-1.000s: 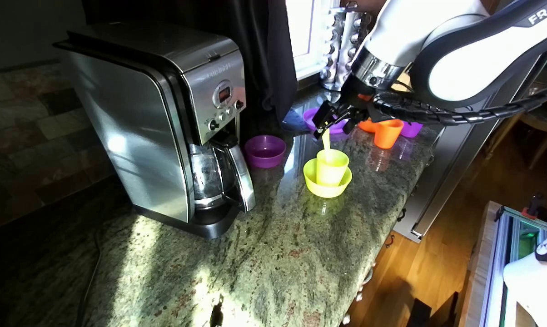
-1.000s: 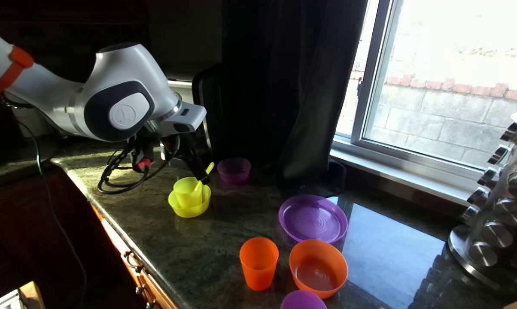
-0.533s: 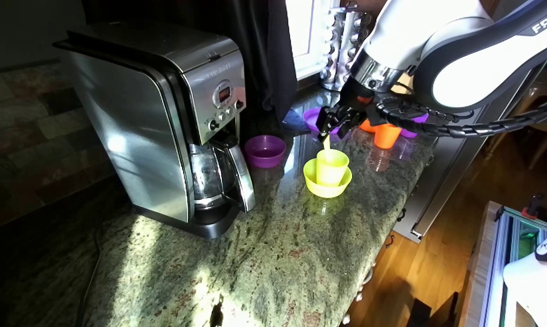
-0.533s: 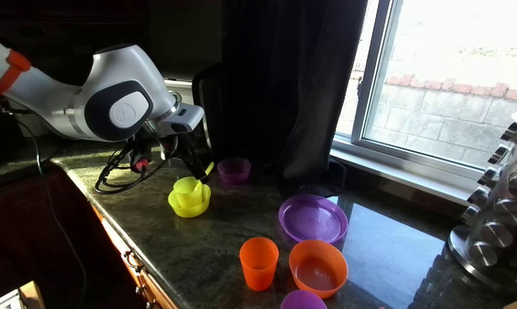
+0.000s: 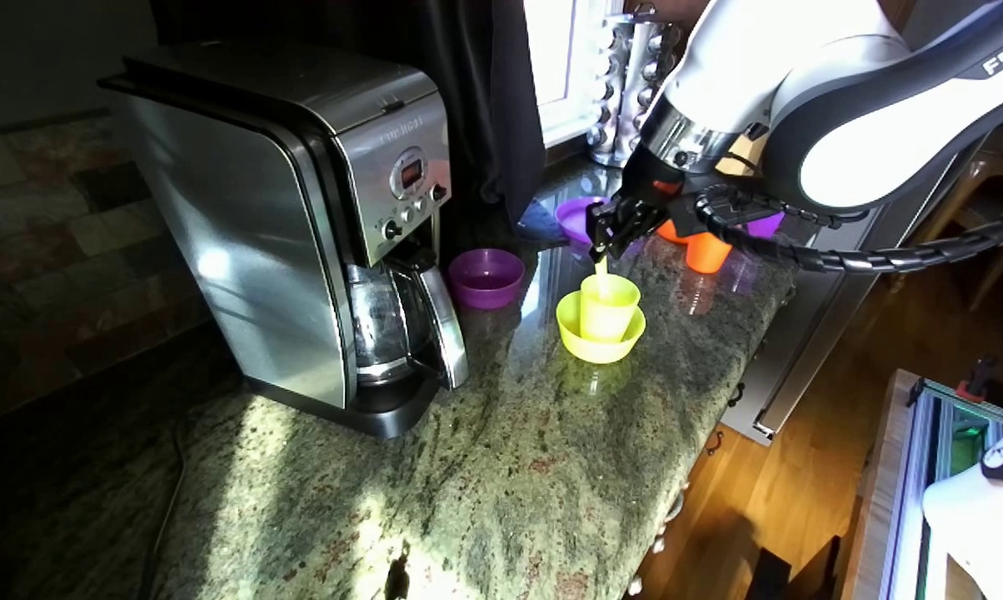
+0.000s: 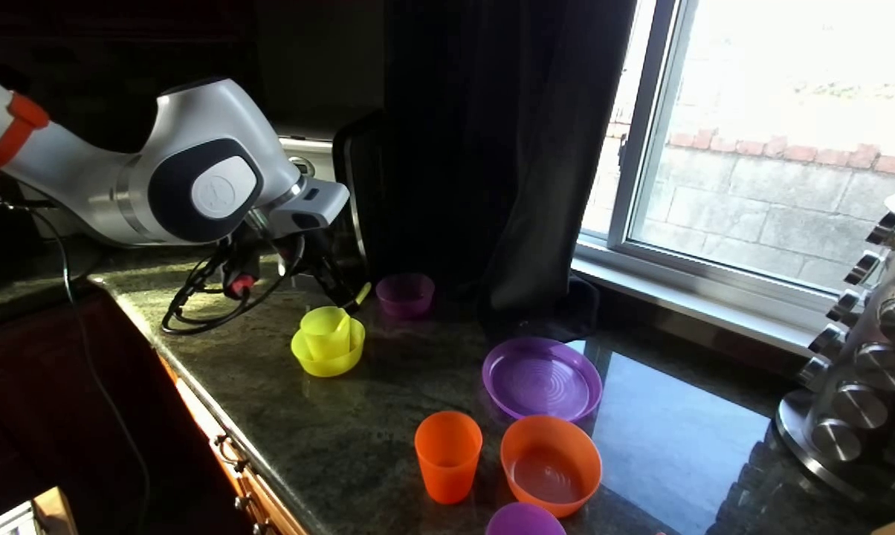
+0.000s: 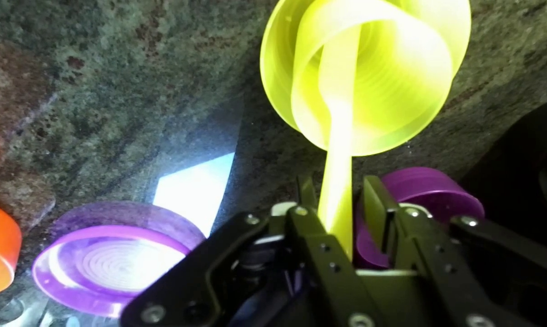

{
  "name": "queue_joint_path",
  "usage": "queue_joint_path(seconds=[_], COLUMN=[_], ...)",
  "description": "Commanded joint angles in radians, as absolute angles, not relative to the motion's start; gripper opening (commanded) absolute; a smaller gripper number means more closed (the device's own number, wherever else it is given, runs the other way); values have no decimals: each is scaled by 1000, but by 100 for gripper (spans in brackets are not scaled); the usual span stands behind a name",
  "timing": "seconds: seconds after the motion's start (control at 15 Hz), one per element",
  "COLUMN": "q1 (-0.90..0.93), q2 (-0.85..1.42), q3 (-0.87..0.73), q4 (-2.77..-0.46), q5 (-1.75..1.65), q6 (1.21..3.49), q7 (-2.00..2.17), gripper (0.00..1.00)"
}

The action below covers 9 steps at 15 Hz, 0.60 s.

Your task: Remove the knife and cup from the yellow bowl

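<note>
The knife (image 7: 339,150) leans out of the cup (image 7: 394,84), which stands in the yellow bowl (image 7: 275,68) on the surface (image 7: 119,113). The jaws stand apart around the knife's handle, a gap showing on one side. Closing off-centre could shove it sideways and tip the cup, probably light; a slanted pull could drag the cup along if the blade catches its rim.

The wrist view's top crops the yellow bowl (image 7: 278,63).
</note>
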<state>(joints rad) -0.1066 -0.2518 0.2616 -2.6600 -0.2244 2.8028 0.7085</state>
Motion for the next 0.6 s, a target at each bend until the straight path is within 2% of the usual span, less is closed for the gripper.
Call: queue_joint_path(seconds=[0.0, 0.27, 0.33, 0.4, 0.47, 0.53], q1=[-138, -136, -143, -141, -142, -144], q2=[-252, -229, -227, -223, -218, -214], q3=[293, 292, 297, 296, 295, 296], q4=[-2672, -2662, -2660, -2659, -2657, -2656], q5=[-281, -286, -296, -295, -295, -297], q6=[2819, 2829, 2825, 2825, 2826, 2824], q7=[770, 764, 774, 769, 768, 769], gripper=[66, 95, 99, 95, 67, 69])
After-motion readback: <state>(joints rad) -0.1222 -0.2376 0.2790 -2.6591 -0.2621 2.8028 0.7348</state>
